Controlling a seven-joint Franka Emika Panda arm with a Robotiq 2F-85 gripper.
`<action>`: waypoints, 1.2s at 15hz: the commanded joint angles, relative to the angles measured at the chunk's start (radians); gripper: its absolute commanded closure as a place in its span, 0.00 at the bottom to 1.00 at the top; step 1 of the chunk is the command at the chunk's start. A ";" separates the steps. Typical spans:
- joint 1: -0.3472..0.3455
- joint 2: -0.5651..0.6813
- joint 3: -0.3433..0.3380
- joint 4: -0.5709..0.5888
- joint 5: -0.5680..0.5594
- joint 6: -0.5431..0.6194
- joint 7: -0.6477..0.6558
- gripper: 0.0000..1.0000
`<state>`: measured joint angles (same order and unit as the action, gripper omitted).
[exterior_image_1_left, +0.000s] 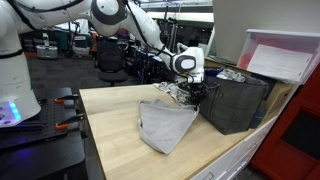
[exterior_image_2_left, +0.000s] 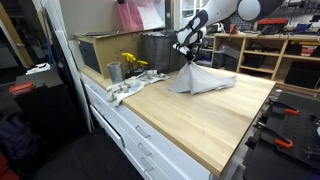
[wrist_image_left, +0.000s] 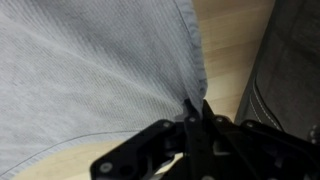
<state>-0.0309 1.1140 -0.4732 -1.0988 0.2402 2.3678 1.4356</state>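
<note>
A grey cloth (exterior_image_1_left: 163, 124) lies on the wooden table (exterior_image_1_left: 115, 135), with one edge lifted into a peak. It also shows in the other exterior view (exterior_image_2_left: 203, 80) and fills the wrist view (wrist_image_left: 90, 70). My gripper (exterior_image_1_left: 190, 88) is shut on the cloth's edge and holds it raised above the table, right beside a dark grey fabric bin (exterior_image_1_left: 235, 102). In the wrist view the fingers (wrist_image_left: 197, 112) pinch the cloth's hem, with the bin (wrist_image_left: 290, 70) at the right. The gripper also shows in an exterior view (exterior_image_2_left: 188, 47).
A metal cup (exterior_image_2_left: 114, 71), yellow flowers (exterior_image_2_left: 131, 62) and a white rag (exterior_image_2_left: 128, 87) sit near the table's far end. A white-lidded clear box (exterior_image_1_left: 285, 55) stands beside the bin. Clamps (exterior_image_2_left: 290, 125) lie by the table edge. Drawers (exterior_image_2_left: 140, 140) run below.
</note>
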 joint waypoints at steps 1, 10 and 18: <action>0.028 0.006 -0.058 0.006 -0.012 0.005 0.091 0.68; 0.077 -0.038 -0.097 -0.091 -0.002 0.028 0.067 0.09; 0.039 -0.242 0.028 -0.344 0.093 -0.015 -0.244 0.00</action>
<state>0.0248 1.0333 -0.5127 -1.2441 0.2877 2.3608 1.3486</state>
